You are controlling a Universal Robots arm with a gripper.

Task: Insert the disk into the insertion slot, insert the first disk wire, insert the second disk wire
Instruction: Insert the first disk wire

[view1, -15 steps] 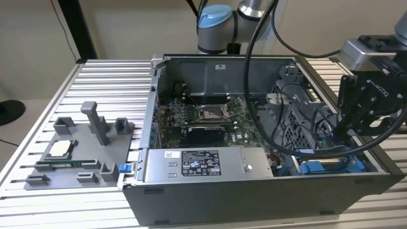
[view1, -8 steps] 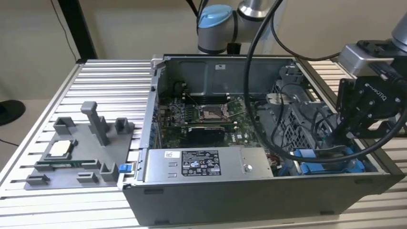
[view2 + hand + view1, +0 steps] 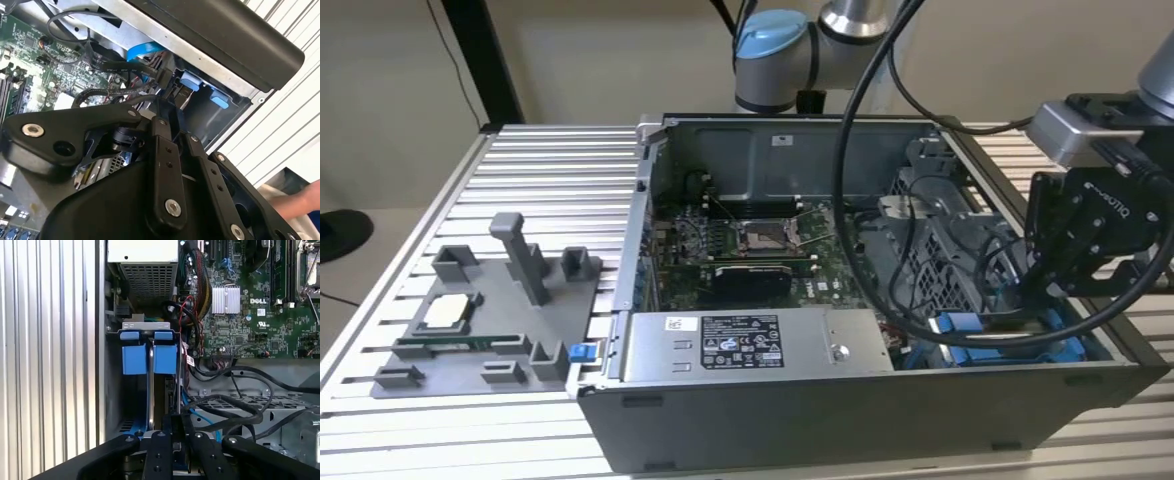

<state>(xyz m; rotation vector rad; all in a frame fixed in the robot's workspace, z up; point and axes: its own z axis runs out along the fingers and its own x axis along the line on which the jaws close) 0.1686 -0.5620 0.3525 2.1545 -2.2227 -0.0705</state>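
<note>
Your claw (image 3: 175, 434) is pinched shut on what looks like the end of a black wire (image 3: 161, 82), one of several in there. It hangs low in a corner of the computer case (image 3: 854, 420), because the disk (image 3: 961, 326) is there. The disk already sits in the insertion slot (image 3: 114, 390), so a wire can reach its end. You can count two blue tabs (image 3: 134, 354), one disk and one case on one ribbed worktop (image 3: 520, 160).

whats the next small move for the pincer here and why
Probably a short, slow advance of the pincer toward the disk: it already sits in the insertion slot, and a black wire's end is held in the pincer.
</note>
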